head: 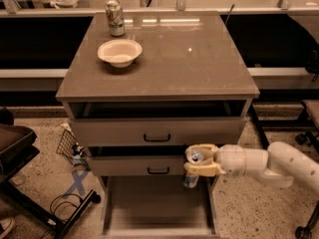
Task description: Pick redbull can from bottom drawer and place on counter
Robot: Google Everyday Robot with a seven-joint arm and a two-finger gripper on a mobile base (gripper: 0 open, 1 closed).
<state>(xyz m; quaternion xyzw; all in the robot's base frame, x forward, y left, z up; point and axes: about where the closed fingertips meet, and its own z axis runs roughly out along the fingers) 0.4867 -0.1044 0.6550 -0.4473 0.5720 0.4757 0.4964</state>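
I see my gripper [200, 164] clamped around the redbull can [191, 179] - held below the counter's [189, 59] front edge, toward its right corner, over the open bottom drawer [157, 203]; a bowl [119, 52] sits near the back-left corner.

The pincer [192, 161] is clasping the redbull can [190, 180] (its silver top showing between the pale fingers) and holding it above the right rear corner of the pulled-out bottom drawer [154, 205], just in front of the middle drawer [134, 166]. On the table [194, 59], a cream bowl [119, 52] and a green-and-white can [115, 18] are sitting near the far left corner.
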